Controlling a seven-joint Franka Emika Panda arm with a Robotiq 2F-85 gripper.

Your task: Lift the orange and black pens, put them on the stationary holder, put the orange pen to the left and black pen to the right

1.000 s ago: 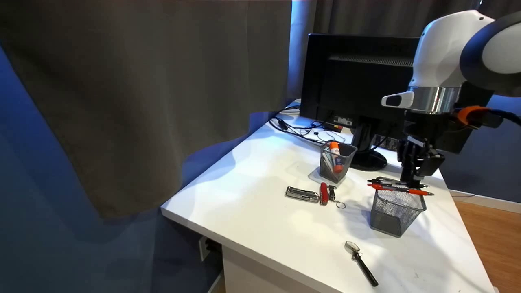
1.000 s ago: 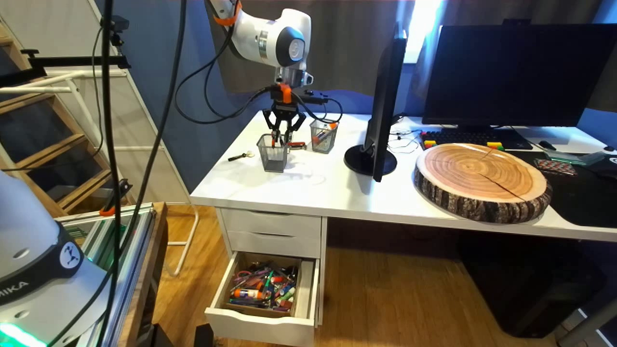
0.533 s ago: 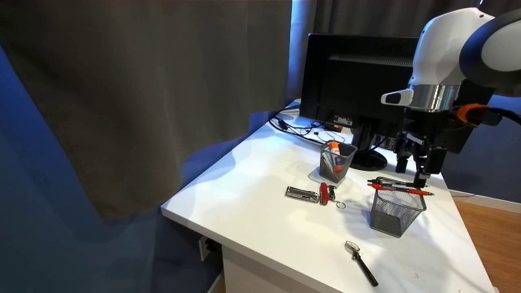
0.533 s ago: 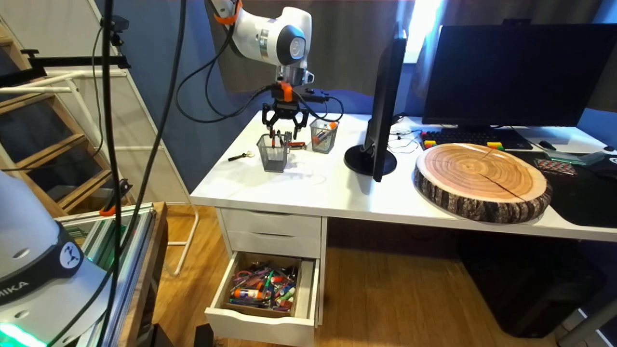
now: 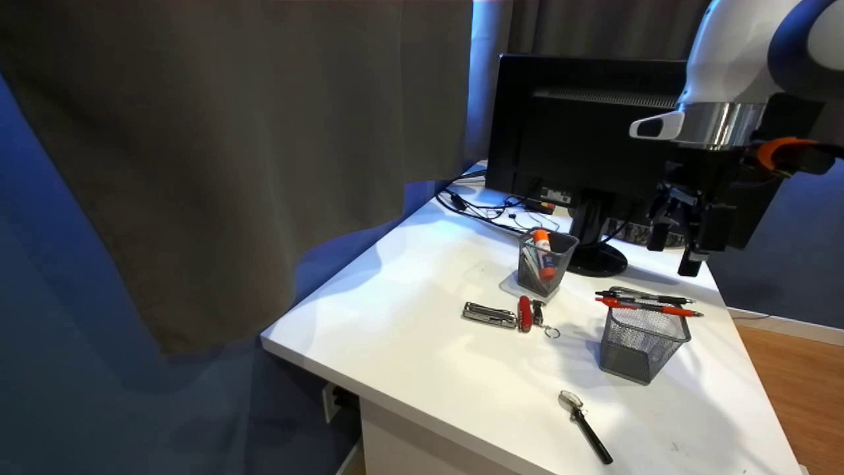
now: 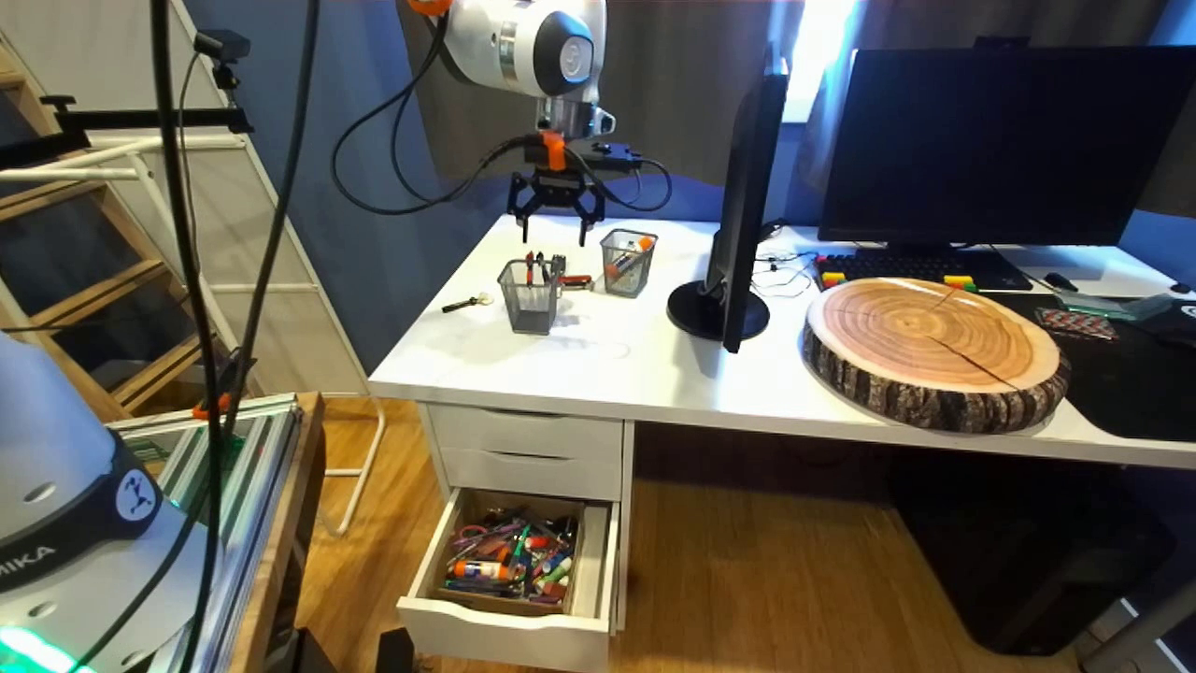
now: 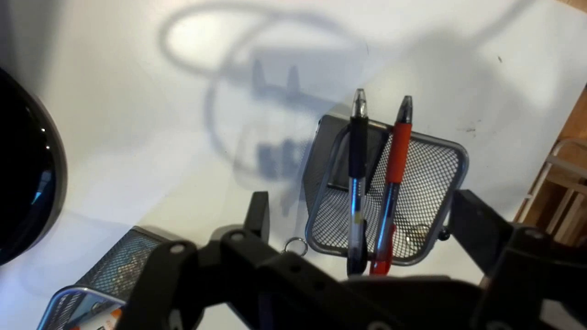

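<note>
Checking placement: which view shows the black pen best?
Wrist view: the black pen shows large, almost whole, across the holder. Both exterior views show it smaller, beside the orange pen; in an exterior view it looks foreshortened.

Arm (image 6: 523, 47): cut off by top edge, both exterior views.
End effector (image 7: 360, 208): cut off by bottom edge, wrist view.
Holder (image 7: 426, 169): rim partly hidden by orange pen (image 7: 398, 151) and black pen (image 7: 357, 149), wrist view.
Drawer contents (image 6: 516, 559): mostly too small to tell.
</note>
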